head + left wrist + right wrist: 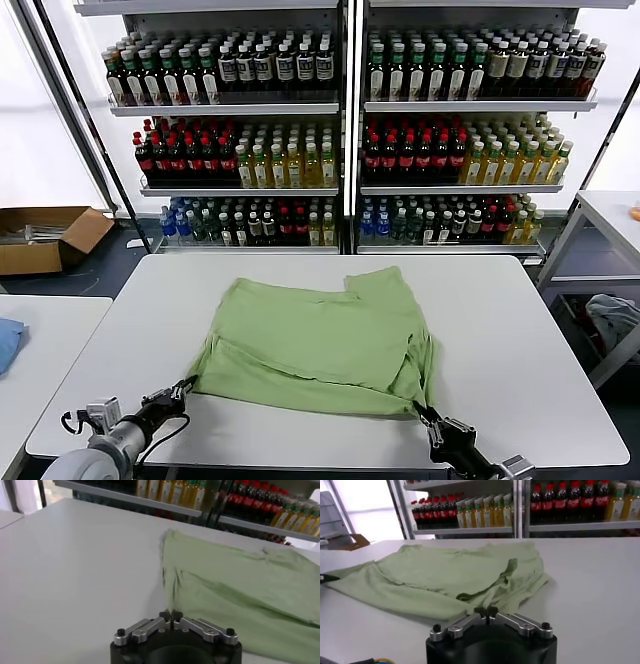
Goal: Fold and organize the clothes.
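The clothes, a light green T-shirt (320,335), lie partly folded on the white table (520,330), plain side up. My left gripper (186,386) sits at the shirt's near left corner; in the left wrist view the gripper (171,615) is shut, with the shirt's corner (170,605) running into its tips. My right gripper (421,410) is at the near right corner. The right wrist view shows this gripper (486,611) shut, and the shirt (435,580) bunches up right at its tips.
Shelves of bottles (340,130) stand behind the table. A cardboard box (45,235) lies on the floor at the left. A blue cloth (8,340) rests on the side table at the left. A grey-blue fabric heap (615,318) sits at the right.
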`<state>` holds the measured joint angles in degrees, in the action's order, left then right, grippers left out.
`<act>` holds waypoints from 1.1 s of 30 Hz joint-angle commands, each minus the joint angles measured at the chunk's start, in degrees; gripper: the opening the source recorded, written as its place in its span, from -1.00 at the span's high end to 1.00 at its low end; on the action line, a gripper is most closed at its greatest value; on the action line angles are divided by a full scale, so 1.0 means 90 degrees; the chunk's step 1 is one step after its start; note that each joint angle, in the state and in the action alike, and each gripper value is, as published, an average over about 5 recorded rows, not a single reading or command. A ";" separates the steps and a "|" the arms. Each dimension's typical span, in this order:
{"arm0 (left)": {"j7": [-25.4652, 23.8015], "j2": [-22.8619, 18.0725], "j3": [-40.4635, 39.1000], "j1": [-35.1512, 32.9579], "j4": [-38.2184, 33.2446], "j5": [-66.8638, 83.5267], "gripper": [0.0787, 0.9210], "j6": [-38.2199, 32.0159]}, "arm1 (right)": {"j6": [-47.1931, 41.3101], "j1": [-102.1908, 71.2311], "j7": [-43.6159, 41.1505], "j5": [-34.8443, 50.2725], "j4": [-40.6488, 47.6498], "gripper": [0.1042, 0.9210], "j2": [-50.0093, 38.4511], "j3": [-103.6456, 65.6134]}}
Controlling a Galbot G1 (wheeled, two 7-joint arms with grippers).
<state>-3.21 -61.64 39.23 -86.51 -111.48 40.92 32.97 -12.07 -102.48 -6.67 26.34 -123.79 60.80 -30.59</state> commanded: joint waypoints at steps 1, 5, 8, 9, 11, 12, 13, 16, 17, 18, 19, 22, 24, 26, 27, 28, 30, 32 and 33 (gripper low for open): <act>0.0114 -0.0127 0.0525 -0.0897 -0.1006 0.0019 0.98 0.0006 | 0.0024 -0.0602 -0.0054 0.0015 -0.0201 0.99 0.0080 -0.0183; 0.0151 -0.0421 0.0650 -0.1276 -0.1394 0.0010 0.98 0.0009 | 0.0065 -0.0830 -0.0087 -0.0116 -0.0297 0.99 0.0269 -0.0200; 0.0160 -0.0615 0.0765 -0.1558 -0.1590 -0.0027 0.98 0.0013 | 0.0109 -0.0939 -0.0113 -0.0190 -0.0315 0.99 0.0328 -0.0235; 0.0160 -0.0682 0.0809 -0.1648 -0.1641 -0.0042 0.98 0.0015 | 0.0119 -0.0948 -0.0112 -0.0201 -0.0304 0.99 0.0331 -0.0251; 0.0145 -0.0807 0.0887 -0.1806 -0.1724 -0.0062 0.98 0.0018 | 0.0134 -0.0933 -0.0089 -0.0217 -0.0274 0.99 0.0335 -0.0283; 0.0133 -0.0869 0.0917 -0.1886 -0.1758 -0.0072 0.98 0.0019 | 0.0137 -0.0909 -0.0069 -0.0227 -0.0254 0.99 0.0340 -0.0296; 0.0125 -0.0923 0.0935 -0.1962 -0.1788 -0.0091 0.98 0.0020 | 0.0138 -0.0883 -0.0049 -0.0233 -0.0232 0.99 0.0347 -0.0308; 0.0092 -0.1093 0.0924 -0.2161 -0.1891 -0.0148 0.98 0.0020 | 0.0135 -0.0816 -0.0003 -0.0236 -0.0193 0.99 0.0366 -0.0329; 0.0087 -0.1153 0.0908 -0.2212 -0.1923 -0.0186 0.98 0.0020 | 0.0133 -0.0804 0.0011 -0.0224 -0.0193 0.99 0.0367 -0.0333; 0.0082 -0.1205 0.0892 -0.2260 -0.1950 -0.0218 0.98 0.0021 | 0.0125 -0.0796 0.0049 -0.0203 -0.0200 0.99 0.0367 -0.0333; 0.0083 -0.1243 0.0880 -0.2293 -0.1966 -0.0249 0.98 0.0021 | 0.0120 -0.0788 0.0090 -0.0165 -0.0209 0.99 0.0369 -0.0331; 0.0100 -0.1328 0.0871 -0.2305 -0.1968 -0.0366 0.98 0.0021 | 0.0130 -0.0779 0.0189 -0.0020 -0.0251 0.95 0.0376 -0.0341; 0.0155 -0.1369 0.0883 -0.2248 -0.1978 -0.0447 0.98 0.0021 | 0.0193 -0.0759 0.0166 0.0080 -0.0275 0.87 0.0382 -0.0380; 0.0245 -0.1394 0.0917 -0.2175 -0.1999 -0.0522 0.98 0.0021 | 0.0291 -0.0693 0.0141 0.0217 -0.0291 0.74 0.0388 -0.0417; 0.0293 -0.1400 0.0948 -0.2131 -0.2007 -0.0553 0.97 0.0020 | 0.0350 -0.0635 0.0132 0.0304 -0.0300 0.68 0.0387 -0.0430; 0.0326 -0.1396 0.0999 -0.2096 -0.2023 -0.0568 0.97 0.0020 | 0.0404 -0.0564 0.0128 0.0402 -0.0315 0.59 0.0383 -0.0441; 0.0363 -0.1376 0.1130 -0.2045 -0.2077 -0.0539 0.90 0.0020 | 0.0478 -0.0379 0.0120 0.0584 -0.0368 0.47 0.0353 -0.0477; 0.0354 -0.1355 0.1294 -0.2024 -0.2173 -0.0493 0.80 0.0020 | 0.0501 -0.0171 0.0098 0.0733 -0.0419 0.32 0.0286 -0.0524; 0.0352 -0.1351 0.1366 -0.2017 -0.2218 -0.0473 0.73 0.0020 | 0.0494 -0.0048 0.0093 0.0787 -0.0435 0.25 0.0244 -0.0544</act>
<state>-0.99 -72.58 48.42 -103.96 -128.96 37.40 33.21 -9.05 -106.29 -6.02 29.51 -127.08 63.46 -34.90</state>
